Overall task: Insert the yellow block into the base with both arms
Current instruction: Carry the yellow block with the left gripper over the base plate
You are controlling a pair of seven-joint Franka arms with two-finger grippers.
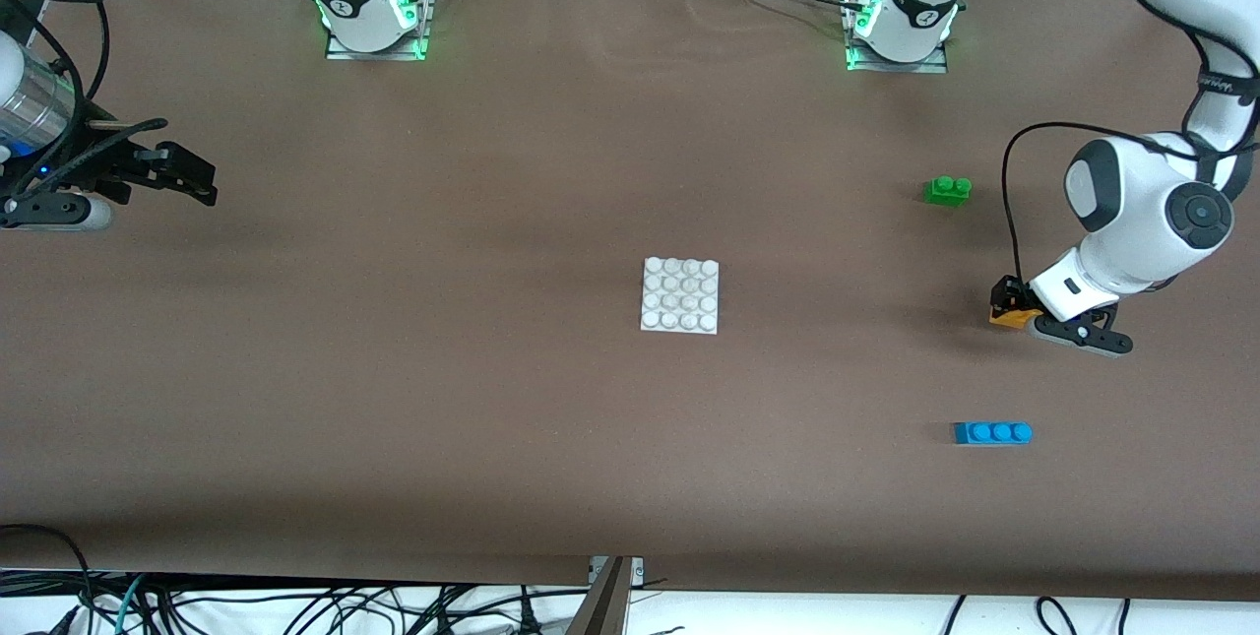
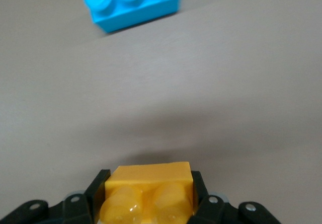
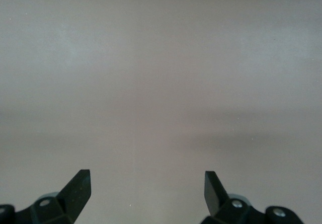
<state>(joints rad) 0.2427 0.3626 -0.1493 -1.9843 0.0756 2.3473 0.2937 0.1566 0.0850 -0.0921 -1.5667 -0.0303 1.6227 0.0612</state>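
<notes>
The yellow block (image 1: 1012, 318) is at the left arm's end of the table, between a green brick and a blue brick. My left gripper (image 1: 1014, 305) is up above the table and shut on it. In the left wrist view the black fingers (image 2: 99, 183) press both ends of the yellow block (image 2: 151, 191), whose two studs face the camera. The white base (image 1: 679, 295), with its grid of studs, lies flat at the table's middle with nothing on it. My right gripper (image 1: 202, 180) waits open in the air over the right arm's end of the table, and its wrist view shows only bare cloth between the fingertips (image 3: 82, 183).
A green two-stud brick (image 1: 947, 190) lies farther from the front camera than the yellow block. A blue three-stud brick (image 1: 992, 432) lies nearer to it, and it also appears in the left wrist view (image 2: 132, 5). Brown cloth covers the table, with cables along its front edge.
</notes>
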